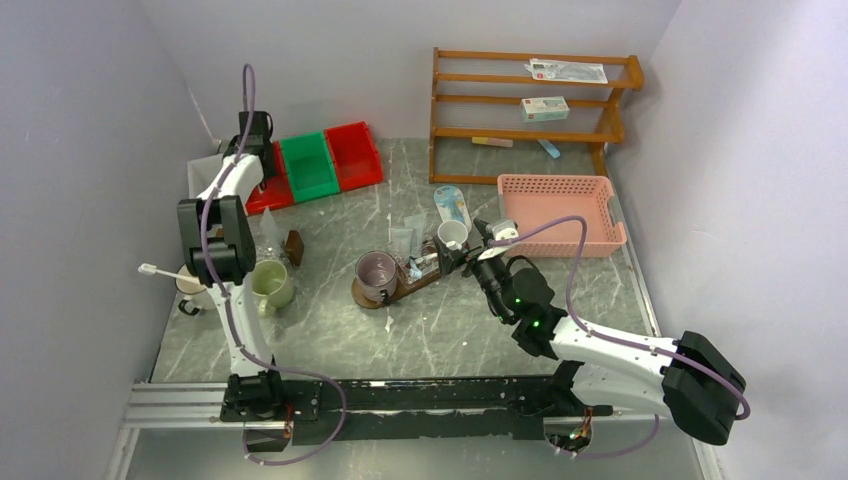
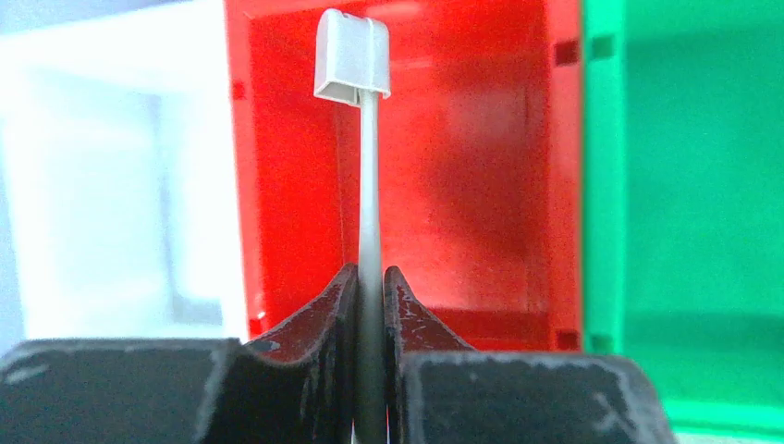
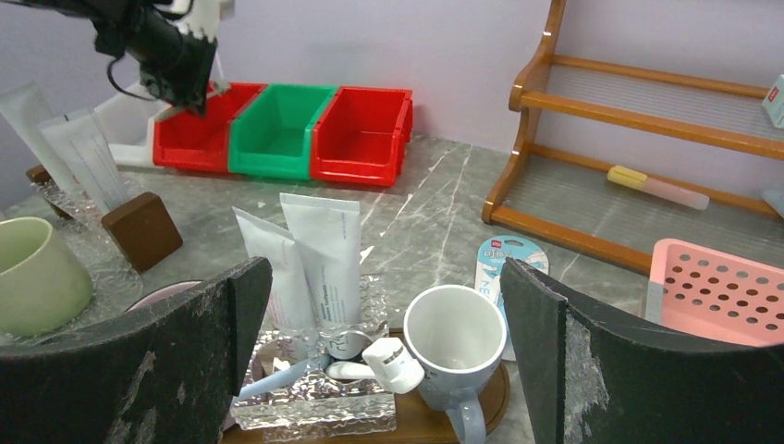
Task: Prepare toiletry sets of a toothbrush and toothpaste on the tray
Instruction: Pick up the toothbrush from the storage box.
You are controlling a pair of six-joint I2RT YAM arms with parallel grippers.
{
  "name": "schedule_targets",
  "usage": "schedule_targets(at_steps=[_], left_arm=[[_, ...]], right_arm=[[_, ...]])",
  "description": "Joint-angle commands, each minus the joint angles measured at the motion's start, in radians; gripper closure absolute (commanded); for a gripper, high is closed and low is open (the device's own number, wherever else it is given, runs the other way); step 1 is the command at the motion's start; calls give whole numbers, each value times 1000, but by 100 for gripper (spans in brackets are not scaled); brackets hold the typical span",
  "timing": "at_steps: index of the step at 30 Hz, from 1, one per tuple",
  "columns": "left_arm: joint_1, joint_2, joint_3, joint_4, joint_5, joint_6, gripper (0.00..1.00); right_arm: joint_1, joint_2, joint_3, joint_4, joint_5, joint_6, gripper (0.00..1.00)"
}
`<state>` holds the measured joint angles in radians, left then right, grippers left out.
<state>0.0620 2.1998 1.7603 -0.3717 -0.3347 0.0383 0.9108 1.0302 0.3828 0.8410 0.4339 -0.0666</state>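
- The left end effector [image 2: 370,282] is clenched on a slim white toothbrush [image 2: 369,194]. It pinches the stem low down, and the brush's long axis runs straight out past the fingertips, capped head outermost, over the red bin [image 2: 444,213].
- The tray [image 1: 398,293] lies in the middle of the counter [image 1: 340,220], well apart from that grasp, to the robot's right and nearer the robot.
- The right end effector [image 3: 384,277] hangs released, jaws wide, just beside the white mug [image 3: 455,338] on the tray. It is the nearer arm, but the left one has the brush.
- The likely next move is to carry the brush rightward and inward, handle end first toward a mug.
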Motion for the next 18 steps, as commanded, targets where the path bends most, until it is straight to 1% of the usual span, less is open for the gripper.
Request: schedule_targets(at_steps=[1, 4, 8, 12, 18], left_arm=[[2, -149, -47, 75, 76, -50, 95], [2, -227, -99, 100, 129, -85, 95], [2, -371, -209, 167, 218, -123, 95], [1, -494, -324, 236, 333, -159, 95], [-8, -652, -470, 329, 552, -230, 95]], right_arm=[[-7, -8, -3, 10, 3, 10, 0], [-8, -7, 1, 6, -2, 16, 0], [-9, -10, 7, -5, -12, 24, 0], [-11, -17, 19, -17, -31, 40, 0], [-12, -29, 64, -69, -80, 65, 0]])
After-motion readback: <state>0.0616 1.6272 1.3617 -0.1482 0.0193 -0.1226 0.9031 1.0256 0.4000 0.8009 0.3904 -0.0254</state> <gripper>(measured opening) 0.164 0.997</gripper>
